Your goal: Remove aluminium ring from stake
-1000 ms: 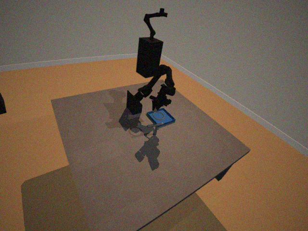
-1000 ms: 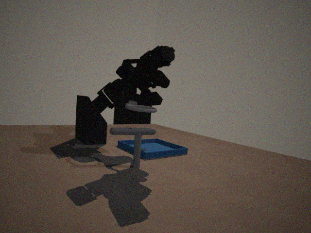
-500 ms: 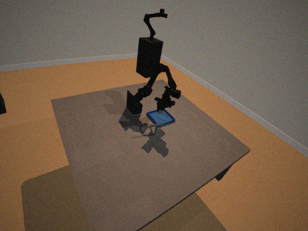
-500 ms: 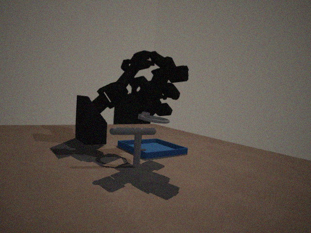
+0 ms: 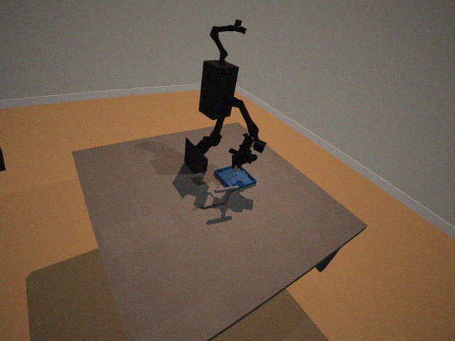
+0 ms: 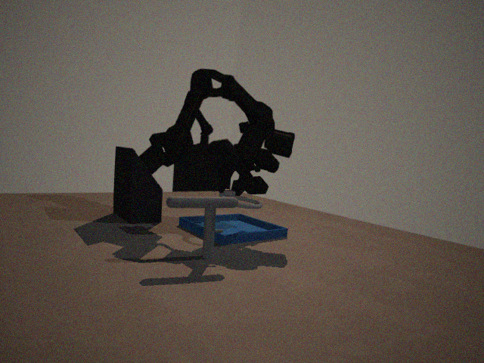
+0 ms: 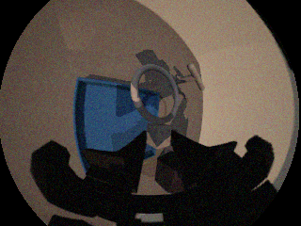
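The pincer (image 5: pixel 235 168) (image 6: pixel 231 192) (image 7: pixel 158 134) is closed partway on the aluminium ring (image 5: pixel 234 176) (image 6: pixel 261 203) (image 7: pixel 134 96) , seemingly by its tab; below it is the blue tray (image 5: pixel 253 182) (image 6: pixel 254 237) (image 7: pixel 79 122)

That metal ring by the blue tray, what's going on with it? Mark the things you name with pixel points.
A black robot arm has the ring (image 5: pixel 234 176) (image 6: pixel 261 203) (image 7: pixel 134 87) by its small tab, clamped in its gripper (image 5: pixel 235 167) (image 6: pixel 234 191) (image 7: pixel 158 134). The ring is off the steel stake (image 5: pixel 225 189) (image 6: pixel 209 230) (image 7: pixel 196 77) and held up above the blue tray (image 5: pixel 224 182) (image 6: pixel 254 237) (image 7: pixel 76 113). It looks set to be laid flat inside; it hasn't been let go.
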{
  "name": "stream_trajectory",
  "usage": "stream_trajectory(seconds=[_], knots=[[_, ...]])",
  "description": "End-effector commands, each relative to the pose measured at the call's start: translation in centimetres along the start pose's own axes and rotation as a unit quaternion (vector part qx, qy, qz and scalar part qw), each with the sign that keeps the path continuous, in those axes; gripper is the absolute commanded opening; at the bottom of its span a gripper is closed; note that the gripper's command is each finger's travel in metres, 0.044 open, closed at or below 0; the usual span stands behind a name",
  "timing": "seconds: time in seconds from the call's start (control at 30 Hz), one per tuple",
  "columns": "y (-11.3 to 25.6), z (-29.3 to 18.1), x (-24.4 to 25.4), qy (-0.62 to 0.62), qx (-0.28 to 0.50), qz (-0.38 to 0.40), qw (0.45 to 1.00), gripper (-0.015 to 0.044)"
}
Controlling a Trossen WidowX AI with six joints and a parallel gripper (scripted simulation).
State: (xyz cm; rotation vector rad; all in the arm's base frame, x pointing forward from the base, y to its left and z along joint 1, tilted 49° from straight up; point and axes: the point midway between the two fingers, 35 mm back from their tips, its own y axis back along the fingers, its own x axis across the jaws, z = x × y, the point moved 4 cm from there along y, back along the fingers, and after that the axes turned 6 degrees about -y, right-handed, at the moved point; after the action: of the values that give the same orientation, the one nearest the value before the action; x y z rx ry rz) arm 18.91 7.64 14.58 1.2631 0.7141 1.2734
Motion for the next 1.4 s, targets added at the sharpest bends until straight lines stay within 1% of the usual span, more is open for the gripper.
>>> stream_trajectory(seconds=[0.0, 0.13, 0.3, 0.53, 0.63, 0.67, 1.13, 1.2, 1.37], knots=[[0.9, -2.6, 2.1, -0.009, -0.003, 0.000, 1.000, 0.0000], [1.7, -5.1, 3.5, -0.013, -0.004, 0.007, 1.000, 0.0000], [1.8, -5.6, 3.8, -0.014, -0.004, 0.009, 1.000, 0.0000], [-0.3, -6.2, 5.3, -0.015, -0.004, 0.009, 1.000, 0.0000], [-0.5, -6.2, 5.4, -0.015, -0.004, 0.009, 1.000, 0.0000], [0.0, -6.1, 5.1, -0.010, 0.001, 0.010, 1.000, 0.0026], [0.0, -6.1, 5.1, -0.010, 0.001, 0.010, 1.000, 0.0394], [0.6, -5.7, 4.7, -0.010, 0.001, 0.009, 1.000, 0.0440], [5.3, -3.8, 1.2, -0.011, 0.001, 0.007, 1.000, 0.0440]])
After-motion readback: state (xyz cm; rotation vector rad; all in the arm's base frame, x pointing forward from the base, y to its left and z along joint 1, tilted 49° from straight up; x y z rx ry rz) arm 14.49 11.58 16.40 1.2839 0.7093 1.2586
